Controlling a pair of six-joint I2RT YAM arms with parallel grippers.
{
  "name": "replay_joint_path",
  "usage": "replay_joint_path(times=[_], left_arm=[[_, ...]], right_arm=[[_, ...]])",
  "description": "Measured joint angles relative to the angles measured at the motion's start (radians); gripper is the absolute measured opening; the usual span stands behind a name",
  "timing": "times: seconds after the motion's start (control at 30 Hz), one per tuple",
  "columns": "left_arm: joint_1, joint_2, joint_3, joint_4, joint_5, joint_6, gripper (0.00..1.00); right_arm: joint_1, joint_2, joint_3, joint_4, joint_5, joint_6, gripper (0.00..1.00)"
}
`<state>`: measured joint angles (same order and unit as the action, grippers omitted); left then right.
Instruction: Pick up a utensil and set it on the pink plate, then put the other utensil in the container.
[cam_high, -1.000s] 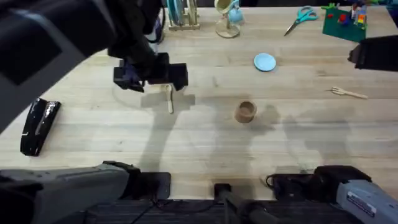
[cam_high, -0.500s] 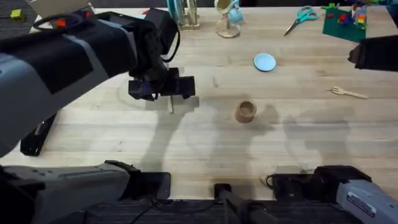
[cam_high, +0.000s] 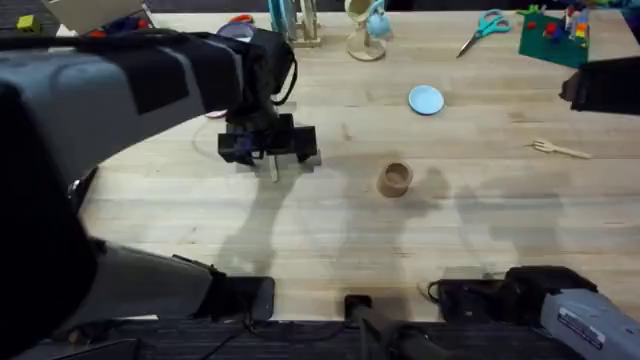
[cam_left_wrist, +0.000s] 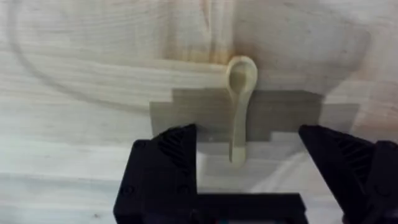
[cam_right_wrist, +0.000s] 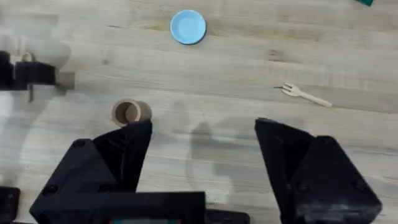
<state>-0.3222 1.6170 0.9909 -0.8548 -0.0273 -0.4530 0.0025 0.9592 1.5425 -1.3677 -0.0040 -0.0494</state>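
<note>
Pale wooden planks form the table (cam_high: 330, 235), and the tan wooden container (cam_high: 394, 179) standing near its middle serves as the landmark. Left of the container, the left pincer (cam_high: 270, 158) hangs low over the table with its black fingers (cam_left_wrist: 168, 155) spread wide. The small wooden spoon (cam_left_wrist: 239, 102) lies flat on the table between them, rounded bowl pointing away from the wrist, touching neither finger. Beyond the container and slightly right lies a light blue plate (cam_high: 426, 99). Well to the right of the container, the wooden fork (cam_high: 560, 149) rests flat on the table. The right pincer (cam_right_wrist: 202, 158) hovers high above the table, fingers set wide apart with nothing between them; its wrist view looks down on the container, the blue plate and the fork. A sliver of pink rim (cam_high: 214, 114), perhaps the pink plate, peeks from under the left arm, far left of the container; I cannot tell more of it
</note>
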Motion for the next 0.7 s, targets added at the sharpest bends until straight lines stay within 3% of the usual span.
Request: replay_joint_path(times=[0.7], left_arm=[[0.0, 0.018, 0.003, 0.05, -0.009, -0.02, 0.993]], right_arm=[[0.0, 0.0, 0.0, 0.0, 0.0, 0.0, 0.996]])
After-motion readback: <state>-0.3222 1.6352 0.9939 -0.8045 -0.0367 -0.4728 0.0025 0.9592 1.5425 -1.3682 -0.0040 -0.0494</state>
